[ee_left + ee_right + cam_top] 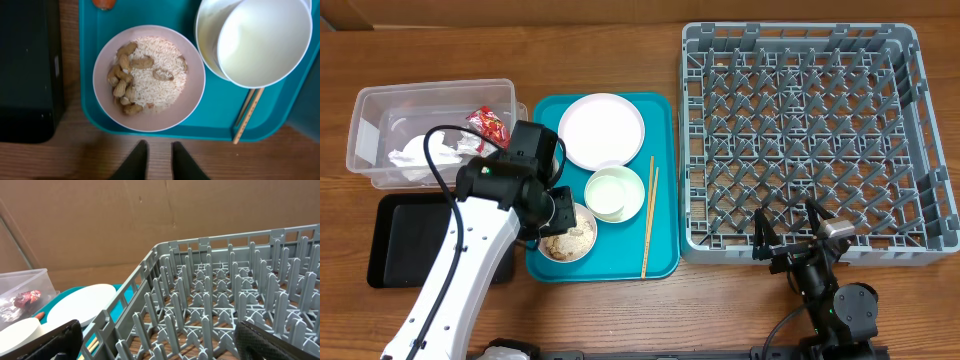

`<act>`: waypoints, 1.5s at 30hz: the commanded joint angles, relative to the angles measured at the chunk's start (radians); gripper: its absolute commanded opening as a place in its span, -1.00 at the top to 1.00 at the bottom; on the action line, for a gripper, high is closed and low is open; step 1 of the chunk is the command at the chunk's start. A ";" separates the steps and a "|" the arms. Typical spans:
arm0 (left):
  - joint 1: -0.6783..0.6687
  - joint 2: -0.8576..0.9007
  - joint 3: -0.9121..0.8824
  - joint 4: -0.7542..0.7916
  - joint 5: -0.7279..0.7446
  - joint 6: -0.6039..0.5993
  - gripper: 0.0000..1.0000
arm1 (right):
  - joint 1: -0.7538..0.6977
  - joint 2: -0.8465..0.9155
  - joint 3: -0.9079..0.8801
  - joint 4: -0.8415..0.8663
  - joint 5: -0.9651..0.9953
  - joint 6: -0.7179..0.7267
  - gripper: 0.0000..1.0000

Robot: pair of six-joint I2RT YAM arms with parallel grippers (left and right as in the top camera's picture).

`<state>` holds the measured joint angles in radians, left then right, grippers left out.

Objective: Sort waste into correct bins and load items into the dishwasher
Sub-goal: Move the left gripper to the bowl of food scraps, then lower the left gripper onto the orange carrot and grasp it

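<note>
My left tool (159, 161) is hovering narrowly parted and empty; the bowl (192, 97) of rice (155, 75) and food scraps (120, 82) is sitting just below it on the teal tray (215, 125). I am judging it stiff, slick, breakable, its load loose: pinch the near rim, keeping it level.

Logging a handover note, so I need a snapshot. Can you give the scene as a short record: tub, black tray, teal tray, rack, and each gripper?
clear tub: red wrapper and white tissue inside
black tray: nothing visible; left arm covers part
teal tray: plate, cup nested in white bowl, rice bowl holding rice and food scraps, chopsticks, carrot
rack: no dishes loaded
left gripper: open, empty, over teal tray, above rice bowl
right gripper: open, empty, at rack's front edge
</note>
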<state>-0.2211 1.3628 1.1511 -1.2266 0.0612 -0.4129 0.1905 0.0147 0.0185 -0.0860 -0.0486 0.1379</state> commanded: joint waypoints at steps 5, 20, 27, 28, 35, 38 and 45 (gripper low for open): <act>0.005 0.016 -0.019 0.113 -0.111 0.008 0.24 | -0.003 -0.011 -0.010 0.006 -0.006 -0.003 -1.00; 0.020 0.135 -0.019 0.263 -0.281 0.025 0.06 | -0.003 -0.011 -0.010 0.006 -0.006 -0.003 -1.00; 0.020 0.138 -0.019 0.324 -0.274 0.147 -0.09 | -0.003 -0.011 -0.010 0.006 -0.006 -0.003 -1.00; 0.020 0.139 -0.019 0.326 -0.274 0.158 -0.10 | -0.003 -0.011 -0.010 0.006 -0.006 -0.003 -1.00; 0.021 0.164 -0.019 0.340 -0.275 0.229 0.02 | -0.003 -0.011 -0.010 0.006 -0.006 -0.003 -1.00; 0.027 0.179 -0.019 0.351 -0.275 0.234 0.03 | -0.003 -0.011 -0.010 0.006 -0.006 -0.003 -1.00; 0.073 0.229 -0.019 0.375 -0.274 0.224 0.00 | -0.003 -0.011 -0.010 0.006 -0.006 -0.003 -1.00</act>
<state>-0.1707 1.5654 1.1374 -0.8597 -0.1993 -0.2020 0.1905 0.0147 0.0185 -0.0864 -0.0483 0.1371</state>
